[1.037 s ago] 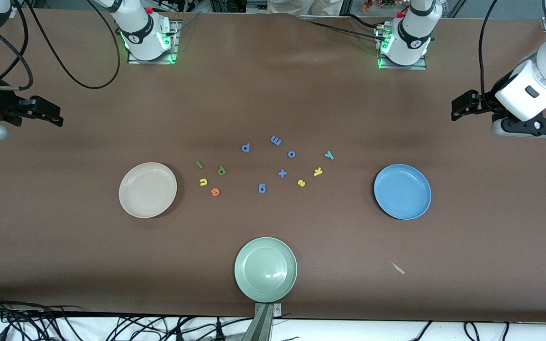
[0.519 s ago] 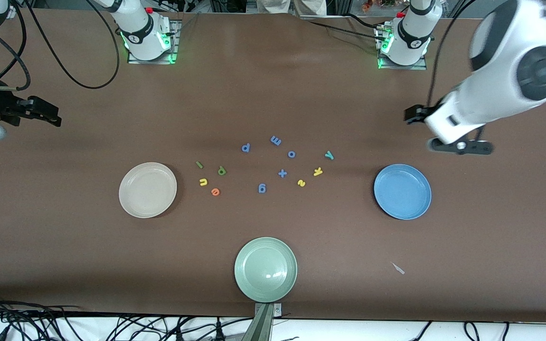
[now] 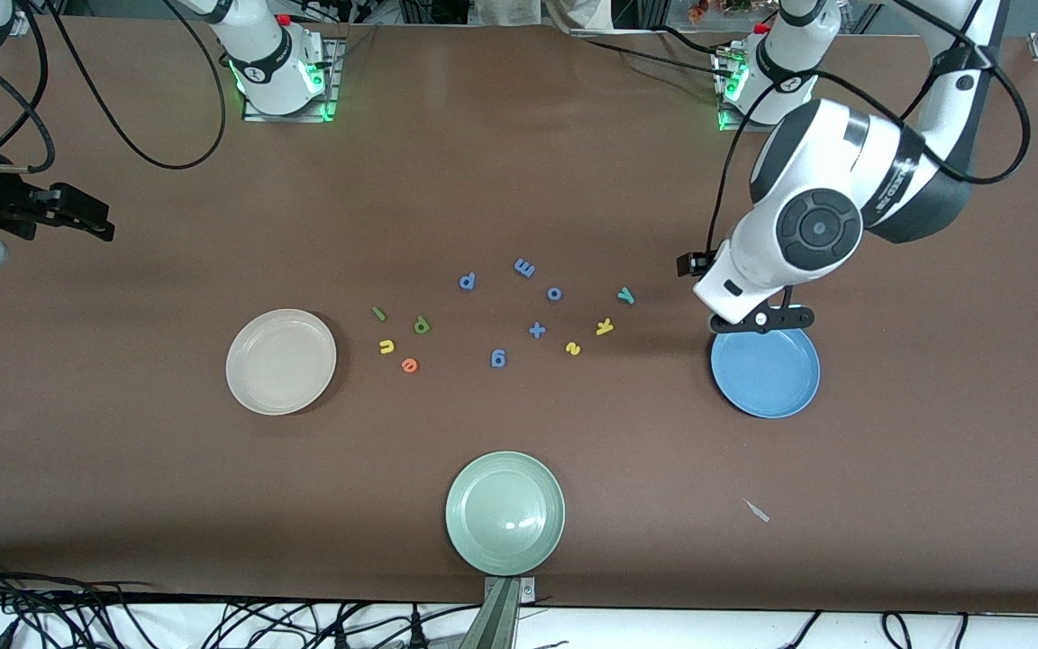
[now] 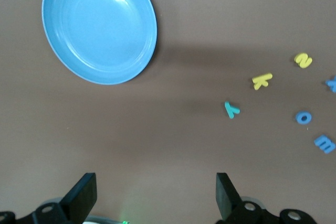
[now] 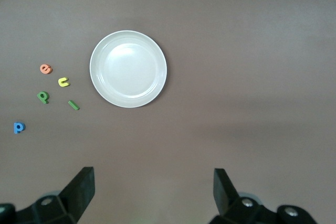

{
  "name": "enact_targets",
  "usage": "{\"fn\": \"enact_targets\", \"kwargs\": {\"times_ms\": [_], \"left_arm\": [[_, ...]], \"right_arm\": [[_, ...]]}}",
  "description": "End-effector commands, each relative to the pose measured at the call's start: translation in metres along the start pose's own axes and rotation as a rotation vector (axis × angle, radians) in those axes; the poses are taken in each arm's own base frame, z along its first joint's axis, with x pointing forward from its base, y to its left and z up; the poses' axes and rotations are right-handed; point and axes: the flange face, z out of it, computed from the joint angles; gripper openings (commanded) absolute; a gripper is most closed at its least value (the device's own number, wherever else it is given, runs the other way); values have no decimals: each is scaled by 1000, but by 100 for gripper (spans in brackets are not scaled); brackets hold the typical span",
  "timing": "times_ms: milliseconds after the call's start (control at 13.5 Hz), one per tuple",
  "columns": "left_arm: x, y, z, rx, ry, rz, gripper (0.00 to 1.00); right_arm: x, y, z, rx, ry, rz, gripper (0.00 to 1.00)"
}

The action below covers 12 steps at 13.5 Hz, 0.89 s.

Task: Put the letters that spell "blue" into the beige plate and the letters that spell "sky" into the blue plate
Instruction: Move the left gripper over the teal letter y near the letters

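While both the beige plate [image 3: 280,361] and blue plate [image 3: 765,365] sit empty, left end effector [image 4: 155,198] hangs wide open over the desk [image 3: 519,162] near the teal "y" [image 3: 626,295], holding nothing; right end effector [image 5: 152,192] waits, also wide.

Left arm bent over from its base, wrist angled down, left gripper [image 4: 152,200] up in the air with fingers spread wide and nothing between them. Right arm waiting high at its own end, right gripper [image 5: 152,198] likewise wide apart and empty.
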Motion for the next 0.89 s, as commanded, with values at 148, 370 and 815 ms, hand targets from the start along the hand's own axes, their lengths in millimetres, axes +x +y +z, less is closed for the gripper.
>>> {"fn": "enact_targets", "kwargs": {"times_ms": [148, 370, 815], "left_arm": [[2, 12, 18, -80, -35, -61, 100], [-3, 19, 37, -98, -23, -113, 100], [-11, 51, 100, -143, 33, -297, 100]], "right_arm": [[-4, 3, -4, 10, 2, 0, 100], [-4, 3, -4, 10, 3, 0, 100], [-4, 3, -4, 10, 2, 0, 100]]}}
